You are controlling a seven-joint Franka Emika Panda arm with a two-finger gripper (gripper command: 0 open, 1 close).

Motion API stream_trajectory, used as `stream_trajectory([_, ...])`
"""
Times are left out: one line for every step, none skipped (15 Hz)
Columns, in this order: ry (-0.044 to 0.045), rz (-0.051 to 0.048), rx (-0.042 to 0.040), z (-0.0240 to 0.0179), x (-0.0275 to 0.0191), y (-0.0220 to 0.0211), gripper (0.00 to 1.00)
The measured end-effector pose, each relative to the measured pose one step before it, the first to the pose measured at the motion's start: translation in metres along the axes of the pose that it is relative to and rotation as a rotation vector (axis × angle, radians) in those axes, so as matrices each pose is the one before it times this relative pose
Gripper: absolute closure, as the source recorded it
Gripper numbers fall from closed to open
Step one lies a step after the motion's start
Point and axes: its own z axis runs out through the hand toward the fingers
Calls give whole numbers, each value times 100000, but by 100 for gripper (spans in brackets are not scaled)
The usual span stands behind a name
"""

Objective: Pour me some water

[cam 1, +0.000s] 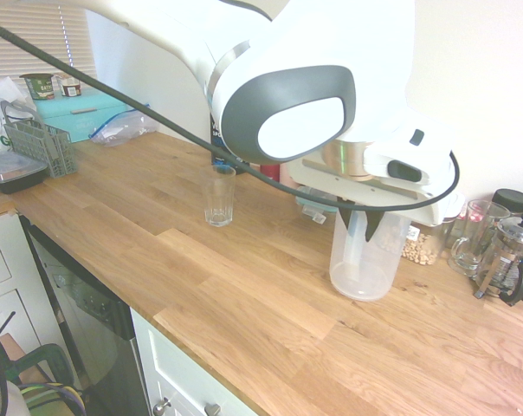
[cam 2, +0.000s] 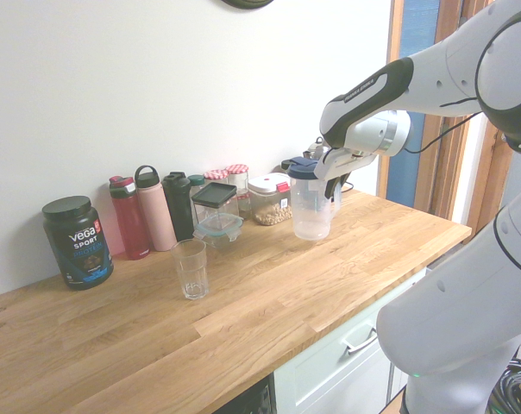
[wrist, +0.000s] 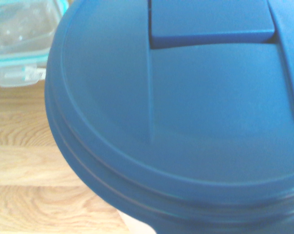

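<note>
Well, your claw (cam 2: 331, 191) grips the upright pitcher's (cam 2: 310, 211) handle (cam 2: 335, 203) (blue lid (wrist: 205, 112) on). The glass (cam 1: 218, 199) stands toward the bench's (cam 1: 235, 303) back edge.

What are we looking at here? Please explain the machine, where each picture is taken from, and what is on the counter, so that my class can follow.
The machine is a single white robot arm. Its end effector, a two-finger gripper, is closed on the handle side of a clear pitcher, which stands upright.

Two pictures come from cameras outside the robot, facing it from opposite sides. The third comes from its wrist, close above the pitcher's blue lid.

On the wooden counter stands an empty-looking drinking glass. Towards the wall are a dark tub, a red bottle, a pink bottle and a white-lidded container. Whether the pitcher holds water, I cannot tell.
</note>
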Motion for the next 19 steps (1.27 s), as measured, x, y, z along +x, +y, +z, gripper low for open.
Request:
stream_trajectory([-926, -97, -24, 449, -351, -44, 100])
stream_trajectory([-947, -172, -185, 525, -363, -11, 100])
stream_trajectory([-164, -239, -78, 326, -139, -82, 100])
stream_trajectory([632, 2, -76, 207, -53, 37, 100])
stream_trajectory([589, 87, -104, 206, -70, 85, 100])
stream_trajectory([113, 87, -168, 193, -47, 70, 0])
stream_trajectory([76, 77, -257, 246, -6, 59, 0])
stream_trajectory([-56, 79, -319, 284, 13, 58, 0])
stream_trajectory([-172, 65, -315, 270, 10, 50, 0])
stream_trajectory([131, 62, -238, 214, 39, 41, 0])
stream_trajectory([381, 11, -75, 84, 52, 7, 0])
stream_trajectory([115, -73, -35, 39, 7, -28, 0])
stream_trajectory([373, -101, 63, -32, 32, -51, 0])
stream_trajectory([180, -220, 10, -25, 13, -82, 0])
stream_trajectory([59, -671, -138, -29, -6, -189, 0])
stream_trajectory([-139, -1158, -583, -80, 24, -158, 0])
stream_trajectory([-1141, -2310, -2266, -155, 6, -38, 0])
stream_trajectory([-3792, -1834, -4528, -295, -103, 125, 0])
stream_trajectory([-5020, -554, -5050, -595, -82, 274, 0])
